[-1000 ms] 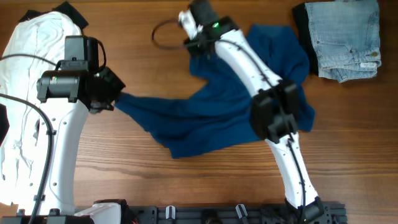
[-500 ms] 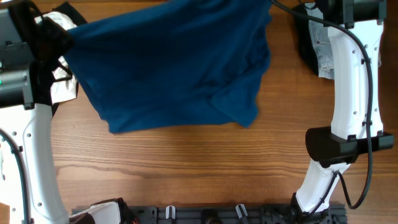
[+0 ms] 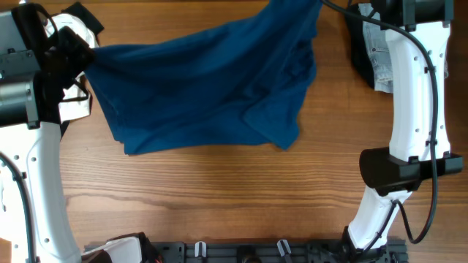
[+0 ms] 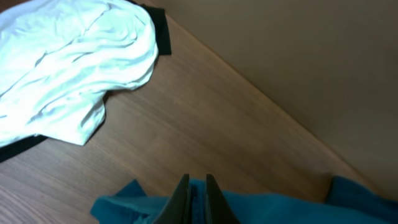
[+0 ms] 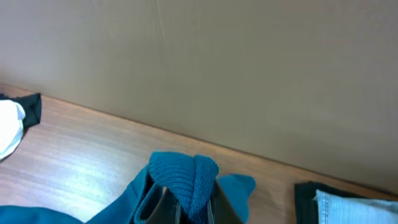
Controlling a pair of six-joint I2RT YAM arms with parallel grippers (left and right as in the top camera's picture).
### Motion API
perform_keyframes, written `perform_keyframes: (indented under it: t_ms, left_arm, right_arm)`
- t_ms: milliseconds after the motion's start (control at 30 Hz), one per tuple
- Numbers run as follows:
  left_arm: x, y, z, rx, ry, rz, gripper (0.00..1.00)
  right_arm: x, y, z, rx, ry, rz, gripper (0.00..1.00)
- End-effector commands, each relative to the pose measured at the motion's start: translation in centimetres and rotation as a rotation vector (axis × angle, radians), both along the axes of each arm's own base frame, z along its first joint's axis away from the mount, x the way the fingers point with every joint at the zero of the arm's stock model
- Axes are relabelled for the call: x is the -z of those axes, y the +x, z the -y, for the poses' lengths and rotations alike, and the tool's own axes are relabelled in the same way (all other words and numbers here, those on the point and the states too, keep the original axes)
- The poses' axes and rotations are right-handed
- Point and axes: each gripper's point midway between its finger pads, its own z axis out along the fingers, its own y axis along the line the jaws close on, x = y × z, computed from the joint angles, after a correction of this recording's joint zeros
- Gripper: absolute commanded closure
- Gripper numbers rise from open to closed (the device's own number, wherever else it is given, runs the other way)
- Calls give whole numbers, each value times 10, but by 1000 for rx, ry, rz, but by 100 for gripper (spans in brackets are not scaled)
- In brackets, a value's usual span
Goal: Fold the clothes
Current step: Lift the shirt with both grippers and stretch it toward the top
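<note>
Shirt: the dark-blue shirt point(image 3: 212, 80) is hanging spread out between the two arms, over the far half of the table point(image 3: 219, 204), with its lower edge drooping toward the middle.
What's just changed: a second ago it was lying in a crumpled heap with the arms close together. Now the arms are standing wide apart and the cloth is pulled out almost flat (big difference, honestly). Over the last half second the top edge is sagging a little lower.
Left gripper point(image 4: 196, 186): the fingers are pressing together on a bunched corner of the shirt at the far left.
Right gripper point(image 5: 186, 202): same deal, pinching a ribbed blue edge at the far right corner. It looks like a collar or cuff, but I can't tell which.
Other clothes: the white garment point(image 4: 68, 56) is sitting bunched at the left edge, partly behind the left arm. The jeans point(image 5: 348, 208) are lying at the far right, mostly hidden under the right arm from overhead.
What it means: I'm guessing the shirt is getting shaken out so it can be laid flat. No actual fold is showing yet.
</note>
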Motion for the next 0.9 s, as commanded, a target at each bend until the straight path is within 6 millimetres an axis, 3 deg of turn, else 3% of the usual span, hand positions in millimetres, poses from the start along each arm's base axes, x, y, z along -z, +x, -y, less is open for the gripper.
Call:
perform_keyframes:
  t_ms: [0, 433, 867]
  left_arm:
    - [-8, 0, 10, 44, 7, 16, 96]
    - [-6, 1, 36, 108, 12, 4, 96]
    - [-13, 7, 30, 113, 83, 33, 96]
  right_arm:
    - [4, 0, 0, -16, 12, -15, 96]
    - [6, -3, -4, -41, 10, -24, 96]
    - [2, 0, -1, -30, -1, -4, 96]
